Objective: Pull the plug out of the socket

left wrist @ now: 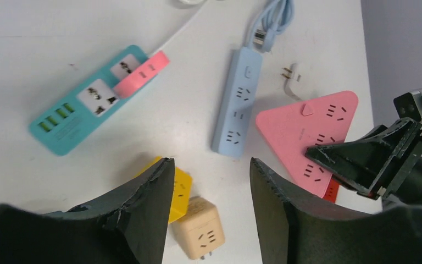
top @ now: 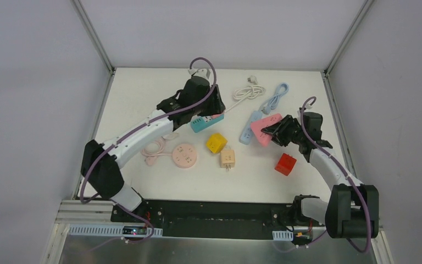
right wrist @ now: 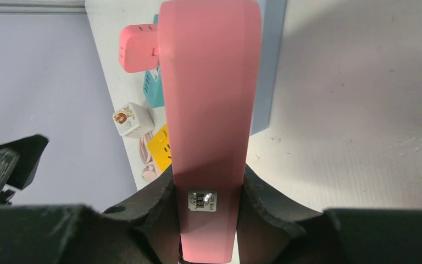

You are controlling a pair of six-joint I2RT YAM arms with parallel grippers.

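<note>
A teal power strip (top: 203,124) lies mid-table with a pink plug (top: 216,116) in its far end; both also show in the left wrist view, the strip (left wrist: 82,104) and the plug (left wrist: 141,73). My left gripper (left wrist: 211,165) is open and empty, hovering above the table near the strip, behind a yellow cube (left wrist: 182,190) and a beige cube (left wrist: 203,228). My right gripper (right wrist: 209,187) is shut on the edge of a pink triangular socket (right wrist: 211,99), which also shows in the top view (top: 264,129) beside a light blue strip (top: 249,126).
A round pink socket (top: 185,154) with its cord lies front left. A red cube (top: 285,164) sits front right. A coiled white cable (top: 248,91) and a blue cable (top: 276,96) lie at the back. A small white plug (left wrist: 292,77) lies between the blue strip and the pink socket.
</note>
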